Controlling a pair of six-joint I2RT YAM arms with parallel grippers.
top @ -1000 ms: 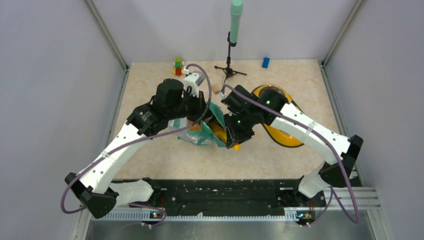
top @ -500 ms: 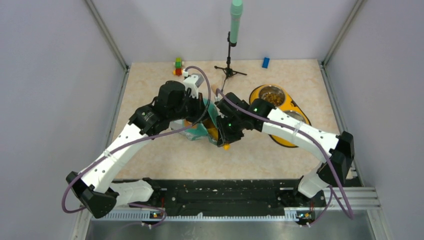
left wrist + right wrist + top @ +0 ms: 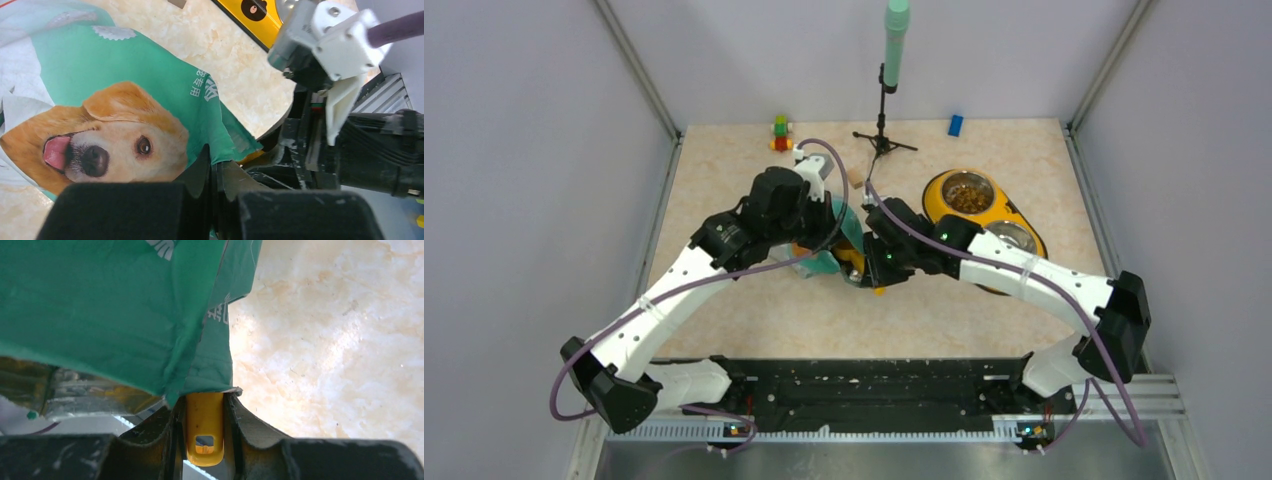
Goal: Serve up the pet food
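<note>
— Closest in, the right gripper [image 3: 204, 404] is clamped on a yellow handle [image 3: 204, 427]. Its far end vanishes under the teal edge of the pouch [image 3: 100, 70].
— And the left gripper [image 3: 214, 169]?
— Jaws squeezed together, pinching the pouch's rim beside the printed dog's face [image 3: 100, 145].
— Where's the pet food?
— Brown kibble [image 3: 969, 196] fills the rear bowl of the yellow feeder [image 3: 932, 198], right of the pouch and slightly beyond it. The feeder's steel bowl [image 3: 1014, 237] sits right of the pouch too. What's inside the pouch, I can't tell.
— Further back?
— A tan cube [image 3: 856, 177] just beyond the pouch, then a microphone stand [image 3: 883, 140]. Farthest off are a stack of coloured blocks [image 3: 780, 132] behind-left and a blue block [image 3: 955, 124] behind-right.
</note>
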